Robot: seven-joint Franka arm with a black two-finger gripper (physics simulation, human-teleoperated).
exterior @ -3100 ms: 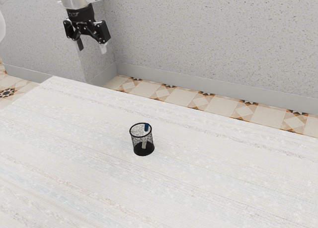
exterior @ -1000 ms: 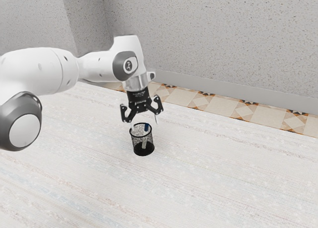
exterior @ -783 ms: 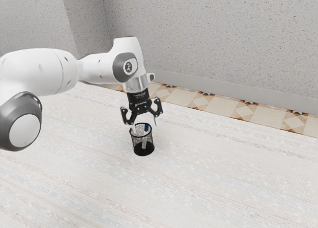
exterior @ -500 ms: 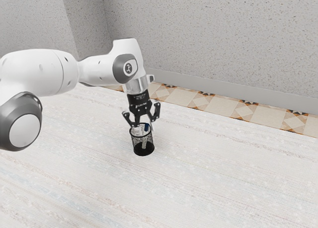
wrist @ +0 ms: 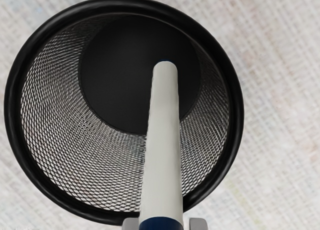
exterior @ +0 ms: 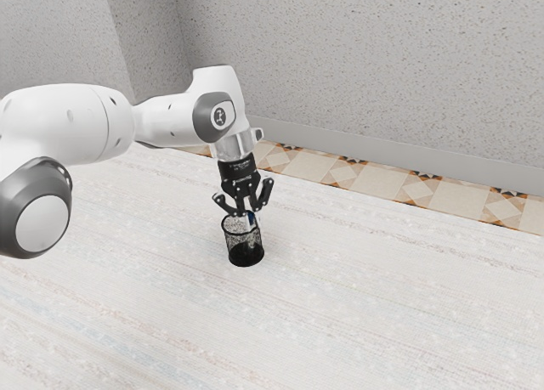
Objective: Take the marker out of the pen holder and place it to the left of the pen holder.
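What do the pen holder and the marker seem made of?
Pen holder: probably painted metal with a satin finish, given its black mesh wall and softly shining rim; plastic is possible. Marker: likely smooth, matte plastic, judging by its even, off-white barrel.

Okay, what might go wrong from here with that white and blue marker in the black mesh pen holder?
A gap shows between the white and blue marker and one fingertip of my black two-finger end effector, so closing may nudge or twist the marker. It also slants across the rim of the pen holder, so lifting might drag or tip the holder.
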